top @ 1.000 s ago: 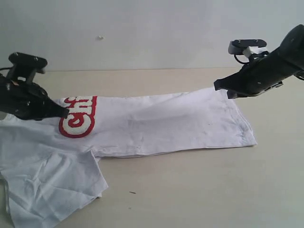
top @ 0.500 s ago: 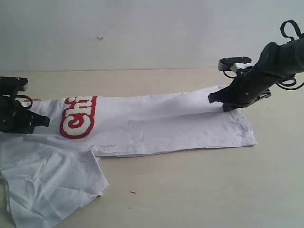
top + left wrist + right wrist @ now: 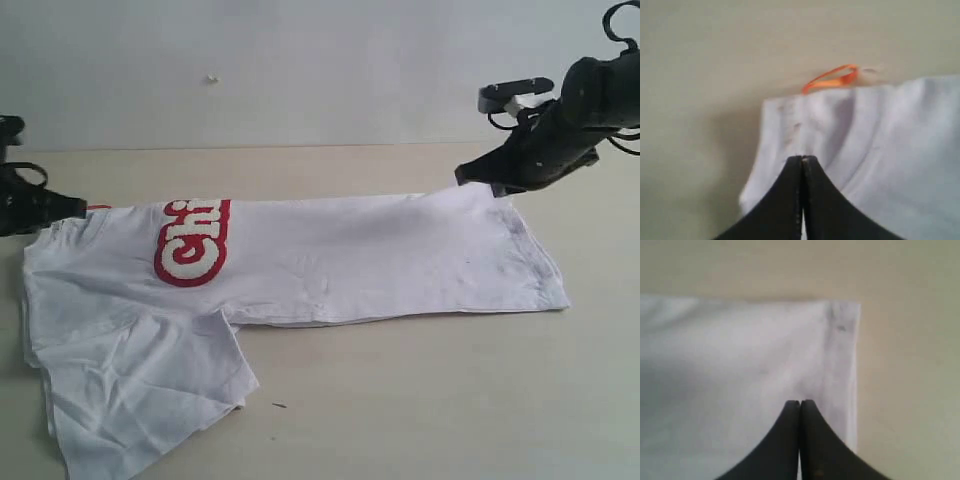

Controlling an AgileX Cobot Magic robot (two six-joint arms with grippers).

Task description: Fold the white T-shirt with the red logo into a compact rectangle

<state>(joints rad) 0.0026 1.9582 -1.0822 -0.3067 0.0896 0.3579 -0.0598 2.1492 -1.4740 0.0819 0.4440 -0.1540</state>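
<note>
Exterior view first: since a second ago the large white cotton short-sleeved T-shirt (image 3: 380, 260) has slid toward the right of the beige tabletop (image 3: 420, 400). The long red fuzzy logo patch with white letters (image 3: 193, 243) and the hem corner have both shifted that way. The body now lies flatter and more taut between my two arms. The left gripper (image 3: 80, 207) has backed off to the frame's left edge, at the neck end. The right gripper (image 3: 470, 178) has come back up at the far hem corner.

I read this as a stretch-and-drag to smooth the cloth, not a fold. The garment lies lengthwise as a long band with one sleeve still splayed out toward the camera. So most of the work toward a compact rectangle is ahead.

From the left wrist camera I get what the wide shot hides. The left gripper (image 3: 802, 159) has its black fingers pressed together with the tips hovering over the shirt, and the small orange loop tag (image 3: 832, 79) sits just beyond. From the right wrist camera, the right gripper (image 3: 800, 403) is likewise shut, its tips above the cloth just inside the stitched hem edge (image 3: 854, 365). I judge neither is pinching the shirt. Neither wrist view shows the logo or the loose sleeve.
</note>
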